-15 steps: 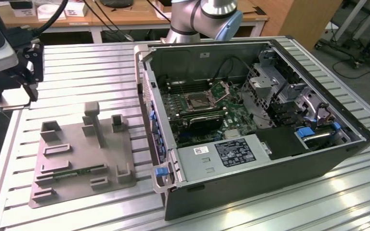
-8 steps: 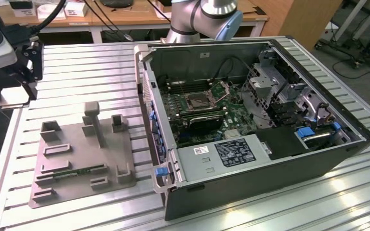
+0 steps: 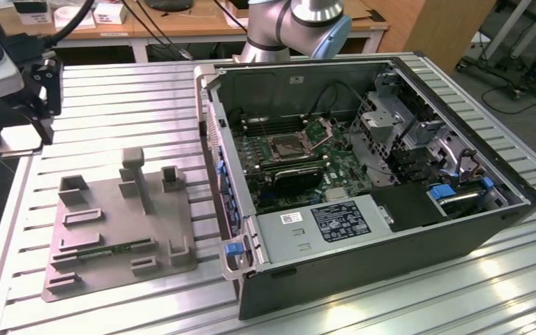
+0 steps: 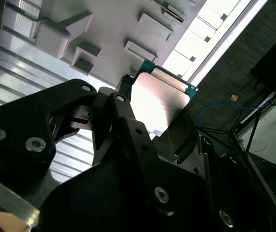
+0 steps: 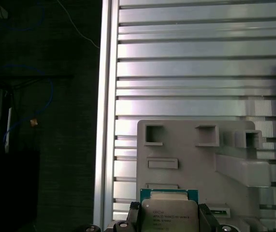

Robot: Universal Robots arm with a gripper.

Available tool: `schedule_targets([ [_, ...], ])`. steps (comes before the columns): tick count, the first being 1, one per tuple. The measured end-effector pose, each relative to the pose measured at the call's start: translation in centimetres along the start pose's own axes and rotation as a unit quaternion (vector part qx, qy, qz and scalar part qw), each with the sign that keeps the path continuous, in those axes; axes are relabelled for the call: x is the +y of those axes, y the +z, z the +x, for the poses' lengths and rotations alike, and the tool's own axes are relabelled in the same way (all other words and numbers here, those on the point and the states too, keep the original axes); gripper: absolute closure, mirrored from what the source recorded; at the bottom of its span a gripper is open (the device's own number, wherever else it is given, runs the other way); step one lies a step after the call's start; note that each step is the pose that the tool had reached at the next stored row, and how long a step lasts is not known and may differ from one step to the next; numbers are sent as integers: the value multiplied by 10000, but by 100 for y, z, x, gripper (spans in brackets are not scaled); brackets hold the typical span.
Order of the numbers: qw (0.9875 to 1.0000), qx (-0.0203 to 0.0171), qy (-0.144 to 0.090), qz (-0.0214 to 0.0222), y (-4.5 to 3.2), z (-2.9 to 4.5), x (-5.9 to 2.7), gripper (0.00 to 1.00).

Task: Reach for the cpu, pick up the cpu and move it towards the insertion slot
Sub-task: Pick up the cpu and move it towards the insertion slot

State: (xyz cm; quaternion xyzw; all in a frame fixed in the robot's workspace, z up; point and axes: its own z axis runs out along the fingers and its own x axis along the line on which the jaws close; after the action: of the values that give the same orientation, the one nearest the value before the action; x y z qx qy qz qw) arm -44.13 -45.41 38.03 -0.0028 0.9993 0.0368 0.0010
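The cpu (image 5: 169, 216), a thin square chip with a silver top plate and a green rim, sits clamped between my gripper's (image 5: 169, 218) two black fingers (image 5: 134, 212). The second wrist view shows the same chip (image 4: 158, 100) held at its edges, above the grey fixture plate (image 4: 108, 29). In the exterior view my gripper (image 3: 31, 132) hangs over the table's edge at the exterior view's left, with the pale chip (image 3: 17, 143) at its tips. The insertion slot (image 3: 287, 148), a dark socket with a raised metal flap (image 3: 322, 129), lies inside the open computer case, well to the exterior view's right of my gripper.
The open computer case (image 3: 361, 237) fills the exterior view's right half of the slatted metal table (image 3: 128, 91). The grey fixture plate (image 3: 109, 209) with raised blocks carries a green memory stick (image 3: 109, 249). A desk with cables stands behind.
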Motion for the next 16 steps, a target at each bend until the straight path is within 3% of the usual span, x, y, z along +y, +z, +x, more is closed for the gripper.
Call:
schedule_targets([
  [16,10000,-1,0,-1,-103,0,8,46],
])
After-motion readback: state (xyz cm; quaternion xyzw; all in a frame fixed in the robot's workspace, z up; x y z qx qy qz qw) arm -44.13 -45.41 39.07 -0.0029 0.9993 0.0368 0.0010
